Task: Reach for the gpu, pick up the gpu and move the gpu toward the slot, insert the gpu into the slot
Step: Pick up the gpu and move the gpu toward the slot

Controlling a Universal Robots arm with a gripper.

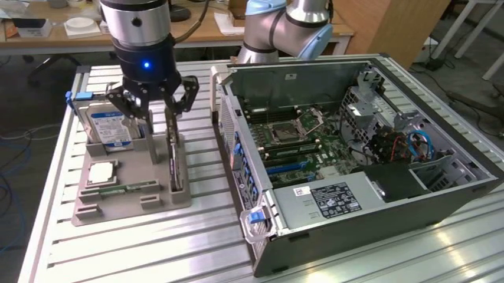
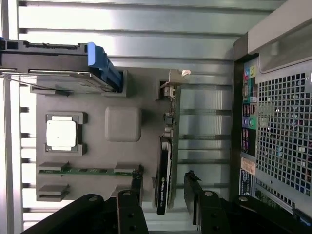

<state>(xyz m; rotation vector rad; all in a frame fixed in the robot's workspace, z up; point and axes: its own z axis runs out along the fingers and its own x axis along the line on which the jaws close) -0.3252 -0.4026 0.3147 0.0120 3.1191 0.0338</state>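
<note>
The gpu [image 1: 174, 162] stands on its long edge in a grey holder tray [image 1: 130, 207] on the exterior view's left, its silvery bracket toward the far end. My gripper [image 1: 160, 118] hangs low over the tray, open. In the wrist view its two dark fingers [image 2: 192, 187] straddle the near end of the gpu [image 2: 164, 163] without touching it. The open computer case [image 1: 354, 147] lies on its side to the exterior view's right, with a blue card slot [image 1: 287, 168] on the motherboard.
The tray also holds an upright blue-labelled hard drive [image 1: 110, 127] [image 2: 53, 73], a processor chip [image 1: 102, 172] [image 2: 61, 134] and a green memory stick [image 1: 126, 190] [image 2: 87, 170]. The case's perforated rear panel [image 2: 282, 146] stands close beside the tray. Everything rests on a slatted metal table [image 1: 141, 247].
</note>
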